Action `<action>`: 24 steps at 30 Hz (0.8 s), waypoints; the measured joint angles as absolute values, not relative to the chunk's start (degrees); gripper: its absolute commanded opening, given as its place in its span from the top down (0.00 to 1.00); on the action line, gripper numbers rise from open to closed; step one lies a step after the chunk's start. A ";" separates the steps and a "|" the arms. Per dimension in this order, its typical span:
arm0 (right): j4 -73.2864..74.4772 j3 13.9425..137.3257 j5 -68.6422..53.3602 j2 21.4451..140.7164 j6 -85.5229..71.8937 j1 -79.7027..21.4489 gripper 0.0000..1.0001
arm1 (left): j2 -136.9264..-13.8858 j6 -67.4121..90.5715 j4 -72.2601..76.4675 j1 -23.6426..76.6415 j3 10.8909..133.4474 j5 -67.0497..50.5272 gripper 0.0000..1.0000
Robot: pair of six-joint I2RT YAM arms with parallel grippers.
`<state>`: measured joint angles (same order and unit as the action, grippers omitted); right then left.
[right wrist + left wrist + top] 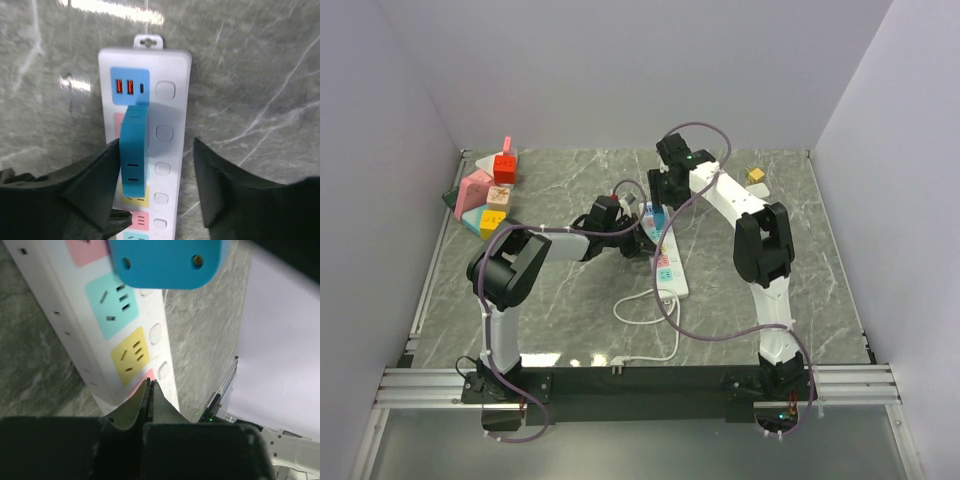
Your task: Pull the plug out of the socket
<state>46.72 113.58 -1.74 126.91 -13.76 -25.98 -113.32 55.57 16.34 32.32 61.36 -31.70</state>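
1. Plug (135, 160) is seated upright in the strip (175, 65), in the socket next to the USB panel (129, 86).
2. The strip is laid flat on the counter (830, 290) near its middle, running from near to far. The plug is located on the far half.
3. The right tool (156, 141) is held open above the strip, with one finger set on each side of the plug. The plug is positioned close against one finger (100, 175), and a wide gap is left to the other. Contact cannot be confirmed.
4. The left tool (150, 386) is closed, with its tips pressed together and nothing gripped between them. The tips are placed at the strip, on a pink socket beside the yellow socket (131, 356).
5. In the left wrist view, the blue plug body is seen at the top edge, past the teal socket (111, 302).
6. A white cable (618, 311) is looped on the counter from the near end of the strip.
7. Coloured blocks (485, 195) are grouped at the far left of the counter. A small yellow item (757, 175) is placed at the far right.
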 measured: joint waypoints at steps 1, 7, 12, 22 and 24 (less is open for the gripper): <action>46.74 112.81 -1.76 126.91 -13.78 -26.11 0.40 | -113.32 55.96 16.80 32.32 61.36 -31.70 0.99; 46.70 111.31 -3.25 127.17 -13.78 -27.18 0.59 | -113.32 57.98 18.74 32.32 61.36 -31.73 0.99; 46.70 111.72 -4.51 128.64 -14.26 -27.57 0.86 | -113.99 58.17 18.83 32.32 61.39 -31.53 0.99; 48.56 113.45 -5.28 128.79 -15.57 -27.53 1.00 | -117.97 58.04 18.37 32.10 64.60 -32.49 0.99; 50.54 115.24 -5.37 128.68 -16.12 -27.18 1.00 | -118.76 57.93 18.41 31.99 65.45 -32.95 0.99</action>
<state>50.54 115.24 -5.37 128.68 -16.12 -27.18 -118.76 57.93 18.41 31.99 65.45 -32.95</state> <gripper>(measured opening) 0.271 0.013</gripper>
